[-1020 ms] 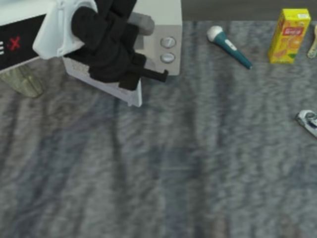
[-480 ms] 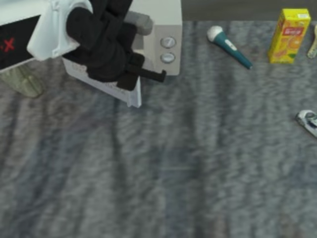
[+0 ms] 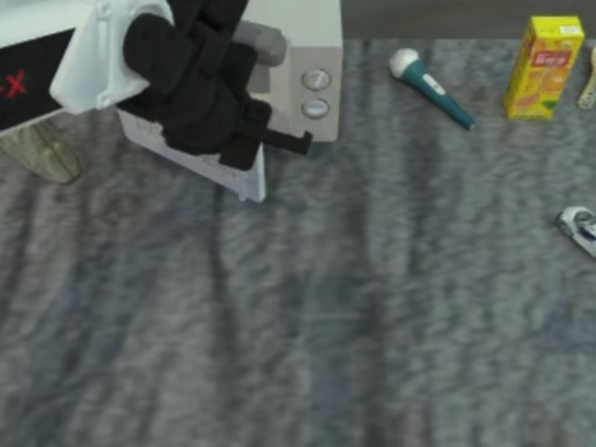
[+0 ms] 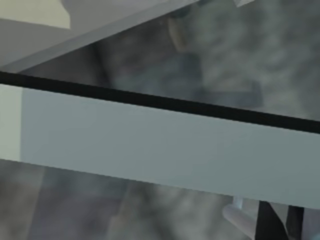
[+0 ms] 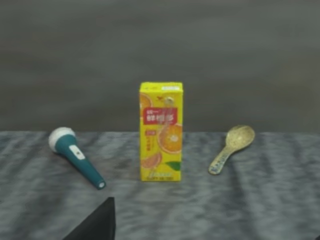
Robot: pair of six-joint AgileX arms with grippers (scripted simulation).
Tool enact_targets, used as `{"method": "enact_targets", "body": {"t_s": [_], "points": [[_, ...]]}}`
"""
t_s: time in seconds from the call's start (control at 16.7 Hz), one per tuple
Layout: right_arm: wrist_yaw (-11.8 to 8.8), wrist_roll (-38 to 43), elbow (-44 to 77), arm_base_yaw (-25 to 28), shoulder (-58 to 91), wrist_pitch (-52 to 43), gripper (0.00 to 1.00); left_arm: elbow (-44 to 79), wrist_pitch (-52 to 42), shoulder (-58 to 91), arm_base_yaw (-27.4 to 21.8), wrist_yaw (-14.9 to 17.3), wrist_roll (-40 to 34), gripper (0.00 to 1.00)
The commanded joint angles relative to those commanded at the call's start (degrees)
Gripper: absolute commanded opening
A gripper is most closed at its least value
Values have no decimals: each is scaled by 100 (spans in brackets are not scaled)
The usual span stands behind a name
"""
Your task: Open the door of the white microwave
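The white microwave [image 3: 300,37] stands at the table's back left, with two silver knobs [image 3: 317,93] on its right panel. Its door [image 3: 246,179] is swung partly out towards the table's front, its free edge pointing forward. My left gripper [image 3: 279,142] reaches over the door from above. It is shut on the door's slim handle [image 4: 237,216], and one black finger [image 4: 270,226] lies beside the handle. The door's edge [image 4: 160,145] fills the left wrist view as a wide pale band. My right gripper [image 5: 215,222] is open and parked, out of the top view.
Along the back right lie a teal microphone [image 3: 431,87], an orange juice carton [image 3: 543,67] and a spoon [image 3: 589,82]. A small toy car [image 3: 579,226] sits at the right edge. A pale green object [image 3: 42,154] lies left of the microwave.
Since one second ago my left arm has shifted slightly left, drawing the door a little further out. Over the last half second nothing has visibly moved.
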Motion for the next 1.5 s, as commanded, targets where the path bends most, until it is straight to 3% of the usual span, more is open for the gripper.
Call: {"method": "enact_targets", "body": {"t_s": [0.6, 1.14, 1.5], "points": [[0, 0, 0, 0, 0, 0, 100, 0, 0, 0, 0, 0, 0, 0], [0, 0, 0, 0, 0, 0, 100, -509, 73, -400, 253, 459, 787, 0], [0, 0, 0, 0, 0, 0, 100, -512, 88, -428, 262, 476, 815, 0]]}}
